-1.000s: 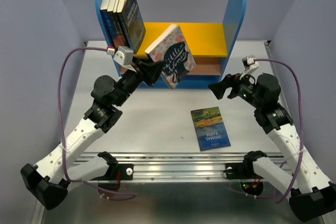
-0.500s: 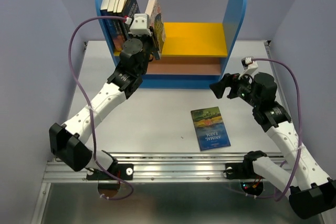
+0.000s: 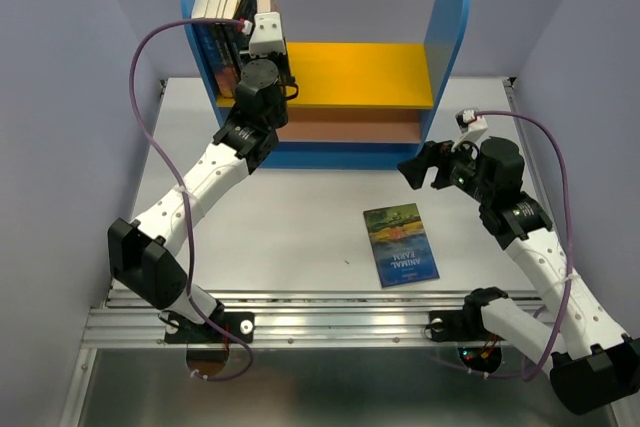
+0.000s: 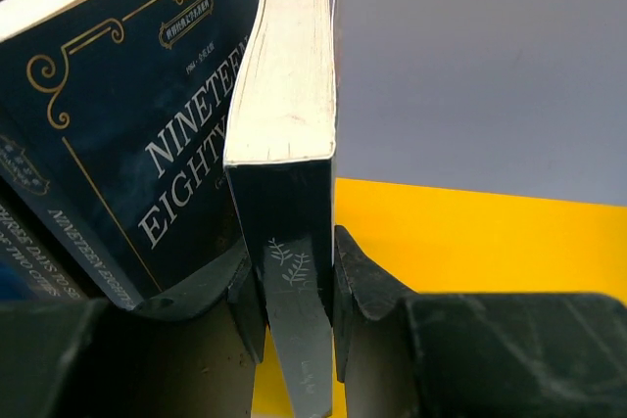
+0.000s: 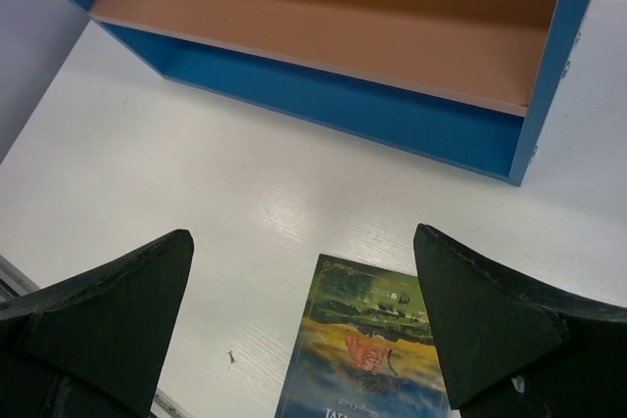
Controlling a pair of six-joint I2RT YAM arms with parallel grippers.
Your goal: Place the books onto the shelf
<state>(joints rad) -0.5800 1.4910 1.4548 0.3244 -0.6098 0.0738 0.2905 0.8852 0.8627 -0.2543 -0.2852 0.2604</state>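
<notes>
Clamped a dark book (image 4: 289, 75) in the left pincer (image 4: 297, 286), upright over the yellow upper board (image 4: 470, 232) of the shelf (image 3: 192, 7), the standing row (image 4: 147, 144) just left of the pincer and open board to its right; best lowered square until seated, then pressed left before release. Hovered the right pincer (image 5: 302, 235) wide open above the worktop (image 5: 196, 144), the teal book (image 5: 362, 340) flat just beneath, the shelf's right panel (image 5: 549, 75) ahead.

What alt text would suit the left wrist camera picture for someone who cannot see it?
Black jaws clamp a thick dark paperback with pale page edges, held upright above a yellow shelf board, beside a dark blue book reading "Nineteen Eighty".
</notes>
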